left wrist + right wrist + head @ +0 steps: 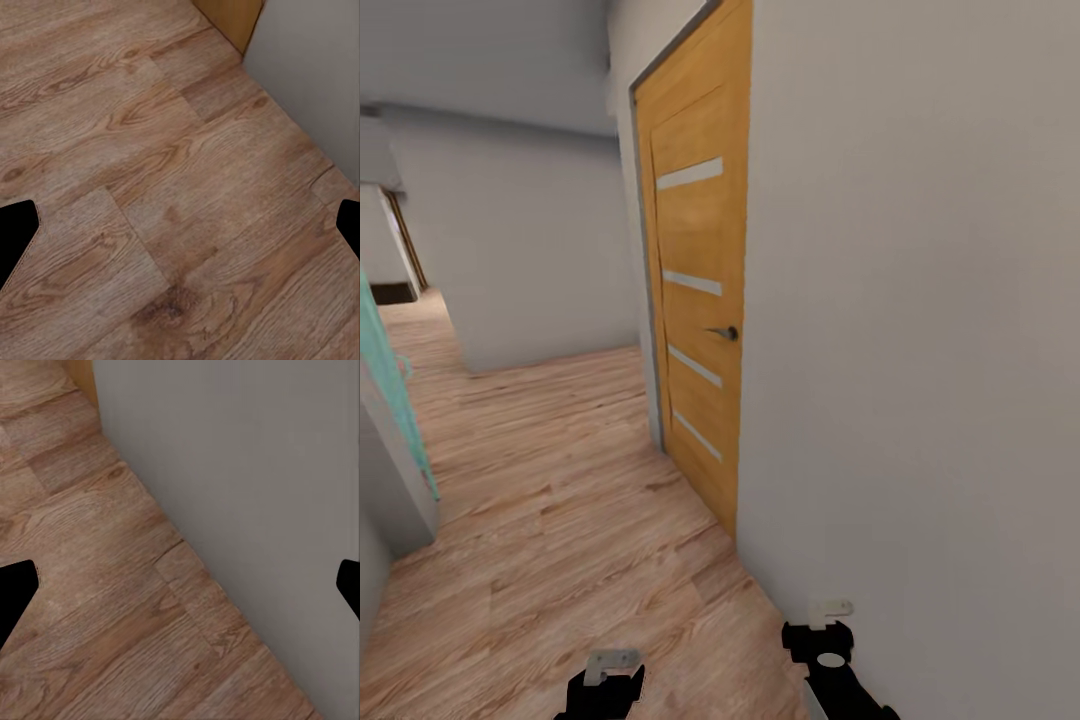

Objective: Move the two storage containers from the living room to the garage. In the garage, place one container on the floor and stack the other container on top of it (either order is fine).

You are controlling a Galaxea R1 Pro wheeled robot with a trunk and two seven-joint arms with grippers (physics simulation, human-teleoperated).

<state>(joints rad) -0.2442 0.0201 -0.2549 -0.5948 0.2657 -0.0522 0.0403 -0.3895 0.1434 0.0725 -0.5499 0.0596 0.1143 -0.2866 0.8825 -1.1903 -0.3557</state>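
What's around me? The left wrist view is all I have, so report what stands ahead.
Observer: In the head view a wooden door stands ahead on the right, set in the white wall. It looks shut.
Operator: Check the right gripper.
Observer: The right gripper is open with nothing between its fingers, over the wood-plank floor right at the foot of that wall.
Operator: Now give me the left side.
Observer: A teal panel stands at the head view's left edge, and the plank corridor runs on past it.
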